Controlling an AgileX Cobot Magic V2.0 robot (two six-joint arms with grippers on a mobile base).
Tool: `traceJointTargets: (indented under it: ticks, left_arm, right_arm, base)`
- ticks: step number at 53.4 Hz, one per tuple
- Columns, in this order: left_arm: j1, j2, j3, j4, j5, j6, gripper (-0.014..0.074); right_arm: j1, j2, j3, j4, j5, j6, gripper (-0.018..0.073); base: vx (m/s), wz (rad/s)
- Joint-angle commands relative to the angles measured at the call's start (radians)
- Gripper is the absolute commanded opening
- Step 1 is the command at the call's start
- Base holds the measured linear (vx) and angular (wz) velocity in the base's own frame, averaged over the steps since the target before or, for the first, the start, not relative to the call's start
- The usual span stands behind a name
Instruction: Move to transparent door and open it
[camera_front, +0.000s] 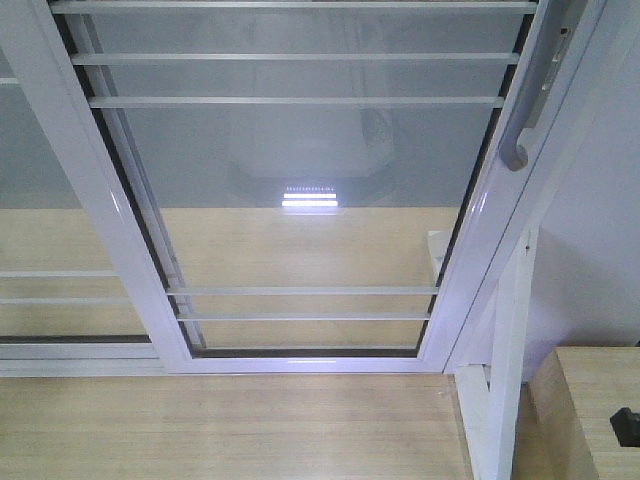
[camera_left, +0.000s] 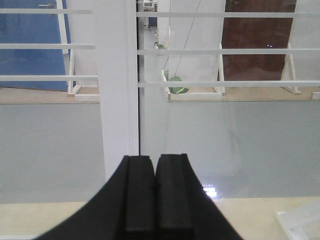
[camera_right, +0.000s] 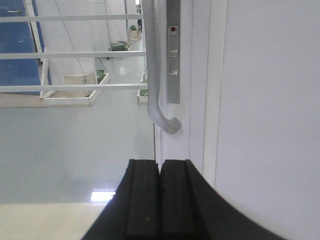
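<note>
Free room lies between the right gripper (camera_right: 160, 164) and the pull handle (camera_right: 152, 75) ahead.

text: none legible | labels: none | numbers: none

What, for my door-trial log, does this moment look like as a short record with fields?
door: clear glass, white frame, thin horizontal bars; appears closed
handle: curved, silver-grey, on the door's right edge; untouched
left gripper: shut, empty, facing a white upright
right gripper: shut, empty, below the handle's lower end in its view, not touching it
floor: pale wood
</note>
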Motion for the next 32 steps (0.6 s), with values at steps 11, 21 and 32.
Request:
traceJointTargets:
  ticks: [11, 21, 32]
  left_arm:
    - [-0.005, 0.020, 0.007, -0.008, -0.075, -0.007, -0.0006]
    - [-0.005, 0.020, 0.007, -0.008, -0.075, -0.007, -0.0006]
    - [-0.005, 0.020, 0.007, -0.008, -0.075, -0.007, -0.0006]
  right_arm:
    - [0.001, 0.017, 0.001, -0.008, -0.080, -0.007, -0.0009]
    - [0.001, 0.017, 0.001, -0.008, -0.080, -0.007, -0.0009]
    - [0.001, 0.017, 0.000, -0.008, -0.097, -0.007, -0.0009]
  base:
    - [0.00, 0.00]
    - [0.00, 0.00]
    - [0.00, 0.00]
